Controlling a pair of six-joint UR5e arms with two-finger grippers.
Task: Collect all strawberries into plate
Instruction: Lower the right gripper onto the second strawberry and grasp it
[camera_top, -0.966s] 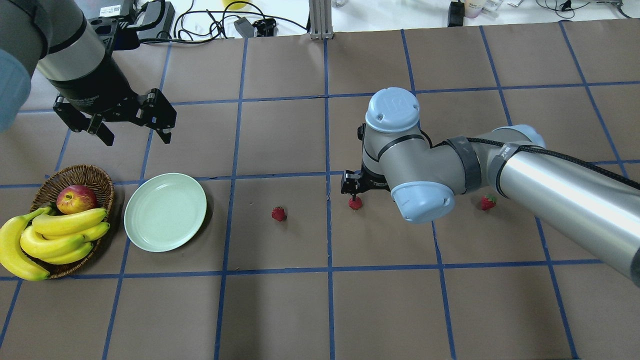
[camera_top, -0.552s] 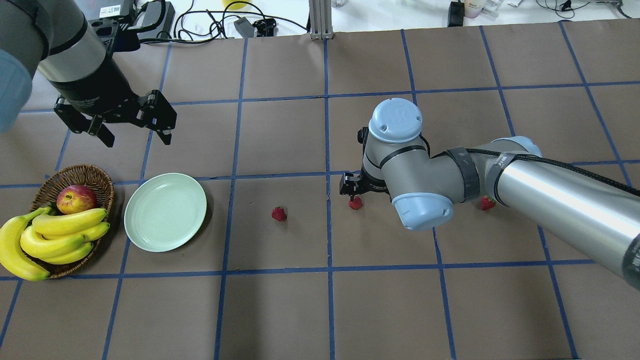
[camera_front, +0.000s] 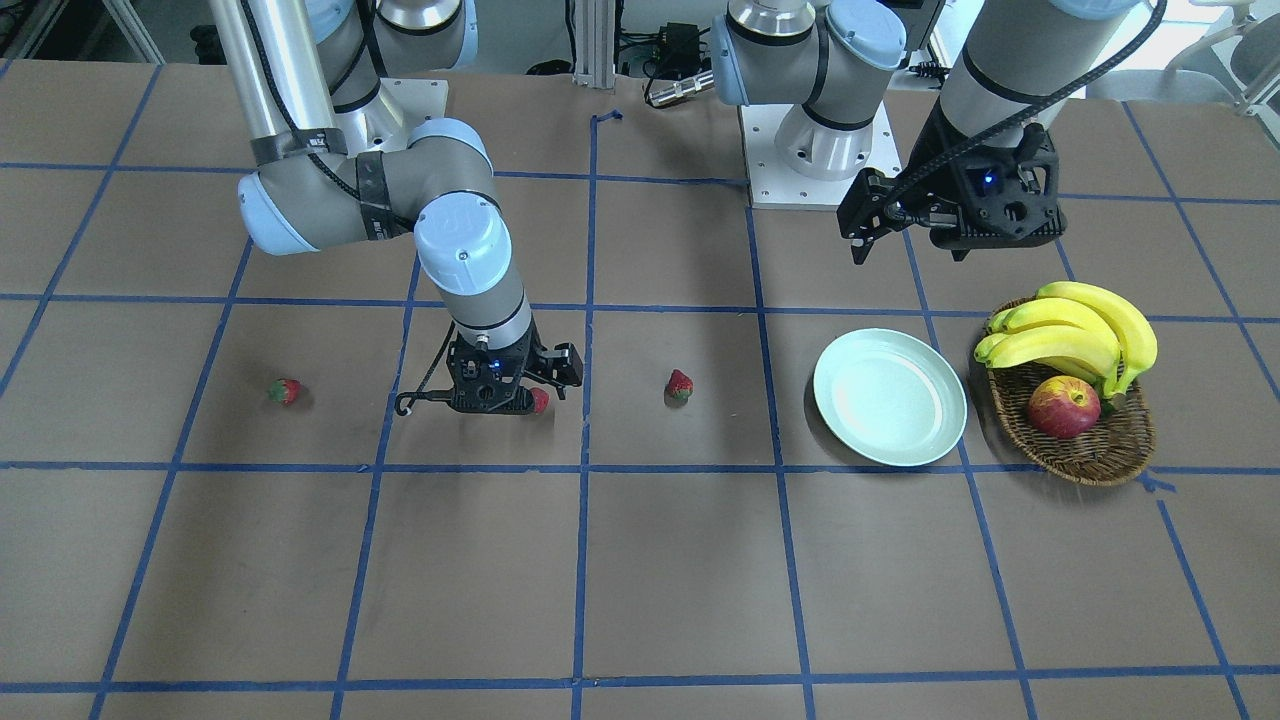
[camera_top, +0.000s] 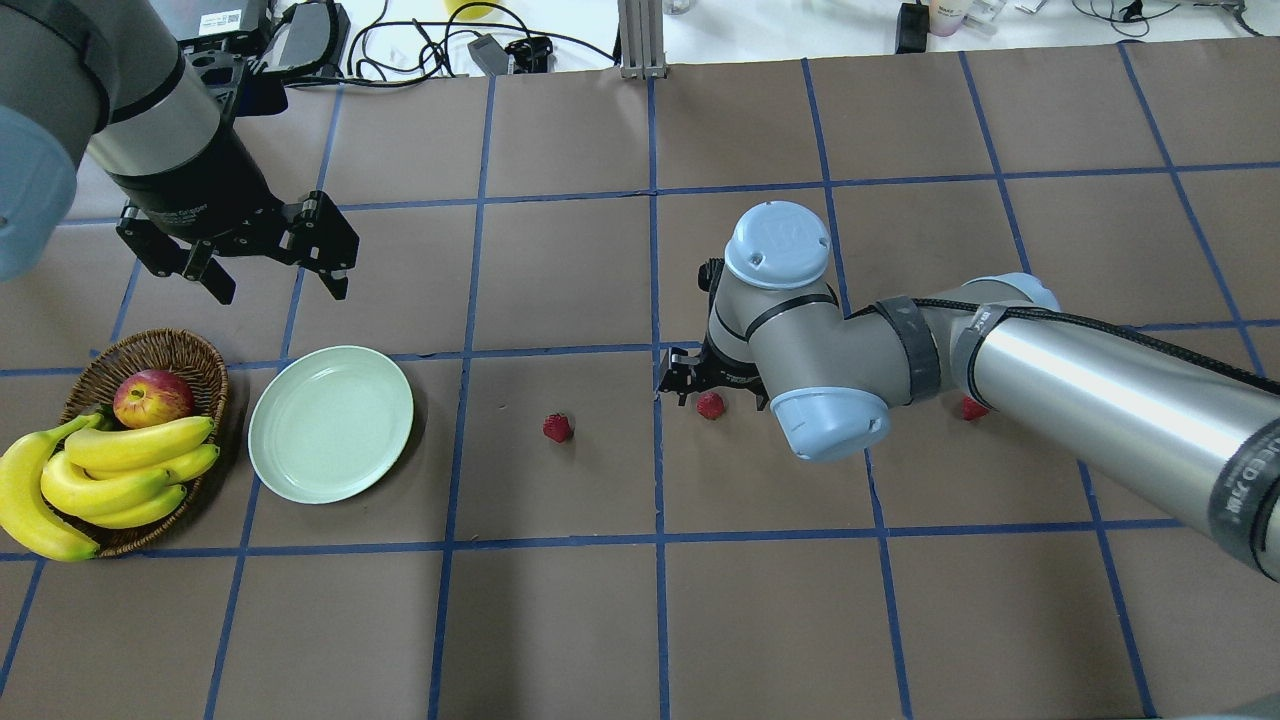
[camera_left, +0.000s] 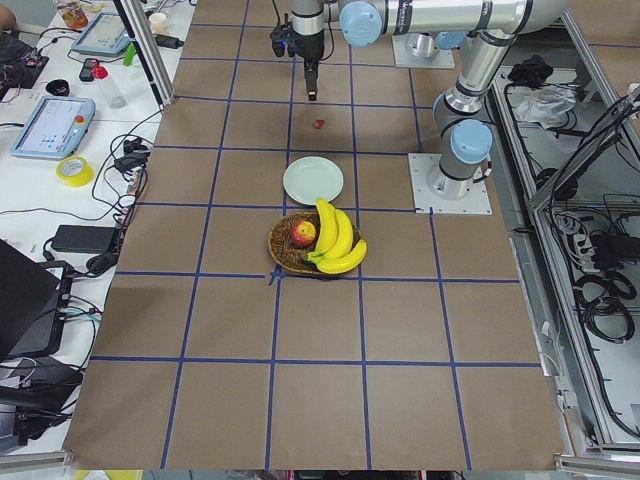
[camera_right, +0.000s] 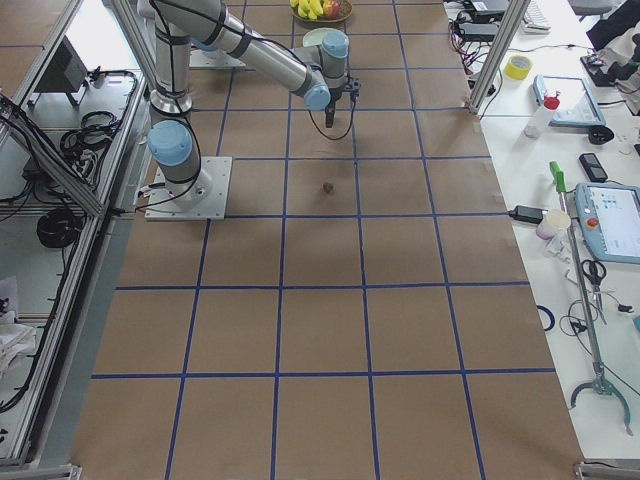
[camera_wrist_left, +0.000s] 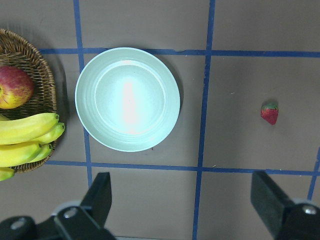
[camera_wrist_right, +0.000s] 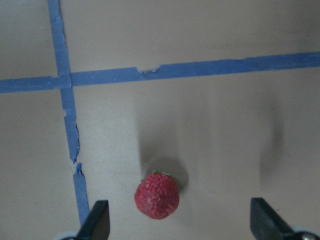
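Right gripper (camera_wrist_right: 180, 212), jaws spread, low astride middle strawberry (camera_wrist_right: 156, 196) on table (camera_top: 560, 620). Left gripper (camera_top: 282, 290) open, hovering beyond plate (camera_top: 330, 423). Second strawberry (camera_top: 557, 428) lies nearer plate; third strawberry (camera_front: 284, 390) farthest from it.

Bright, even overhead light, glare on the plate (camera_wrist_left: 127, 100), soft shadows.

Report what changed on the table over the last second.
The right gripper shifted a little toward the robot's left and turned above the middle strawberry, which sits between its open jaws, ungripped. The left gripper drifted slightly toward the plate, jaws open. The middle strawberry, the near-plate strawberry and the far strawberry lie where they were; the plate holds nothing.
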